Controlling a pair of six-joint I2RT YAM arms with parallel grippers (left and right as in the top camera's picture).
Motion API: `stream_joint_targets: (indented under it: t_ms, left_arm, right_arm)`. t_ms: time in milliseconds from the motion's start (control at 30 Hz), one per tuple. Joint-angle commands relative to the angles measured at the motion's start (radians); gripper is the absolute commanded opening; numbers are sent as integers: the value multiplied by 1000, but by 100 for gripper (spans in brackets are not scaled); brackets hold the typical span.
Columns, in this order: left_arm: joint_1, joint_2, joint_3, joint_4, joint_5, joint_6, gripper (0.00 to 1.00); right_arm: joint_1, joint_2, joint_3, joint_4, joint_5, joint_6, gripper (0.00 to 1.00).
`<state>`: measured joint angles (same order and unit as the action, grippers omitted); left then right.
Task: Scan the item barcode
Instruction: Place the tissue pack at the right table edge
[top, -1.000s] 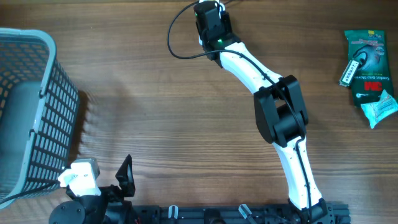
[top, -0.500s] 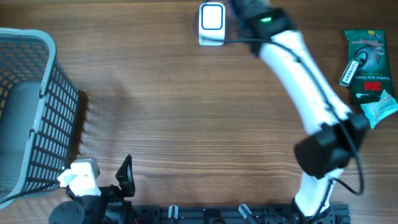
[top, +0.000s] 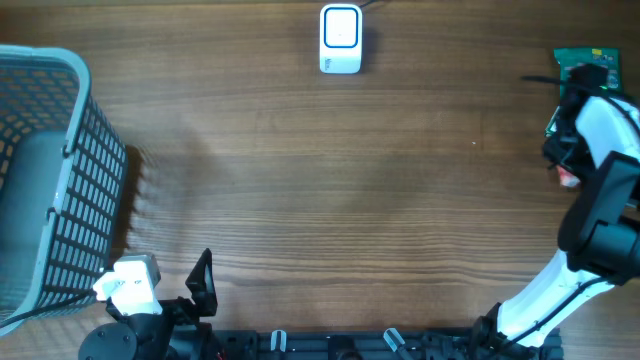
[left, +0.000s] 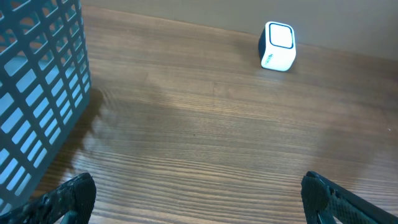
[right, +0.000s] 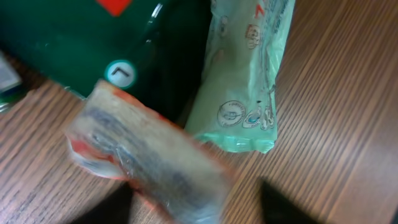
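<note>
The item, a clear-wrapped packet with red print (right: 149, 158), shows blurred right in front of my right wrist camera, lying across the gap between my right gripper's (right: 196, 208) dark fingers, which stand apart. A red corner of the packet (top: 567, 179) peeks out below the right gripper (top: 562, 160) at the table's right edge. The white barcode scanner (top: 340, 38) stands at the back centre, far from that packet. My left gripper (left: 202, 205) hangs open and empty over bare wood near the front left.
A dark green package (right: 81, 43) and a pale green tissue pack (right: 245, 81) lie just beyond the packet. A grey mesh basket (top: 50, 170) stands at the left edge. The scanner (left: 277, 46) shows far ahead in the left wrist view.
My right arm has swung from the scanner at the back centre to the right edge of the table, and its jaws have come apart. The left arm is unchanged.
</note>
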<state>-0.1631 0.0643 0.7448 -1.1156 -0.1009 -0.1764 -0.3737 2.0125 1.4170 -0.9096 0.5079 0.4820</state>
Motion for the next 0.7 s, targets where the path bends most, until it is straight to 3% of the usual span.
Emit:
stream_joint_targets:
  t_ms: [0, 200, 333, 500, 667]
  left_arm:
    - [3, -7, -1, 4, -5, 13, 100]
    - [3, -7, -1, 3, -5, 13, 100]
    - [3, -7, -1, 3, -5, 13, 100]
    - [3, -7, -1, 3, -5, 13, 100]
    - [3, -7, -1, 3, -5, 13, 100]
  right_arm:
    - [-19, -4, 140, -66, -220, -91, 100]
    - [32, -168, 444, -264, -615, -277, 100]
    - [53, -415, 449, -263, -758, -272, 100]
    - [53, -764, 449, -267, -775, -257, 100]
    - [53, -918, 449, -274, -767, -268, 100]
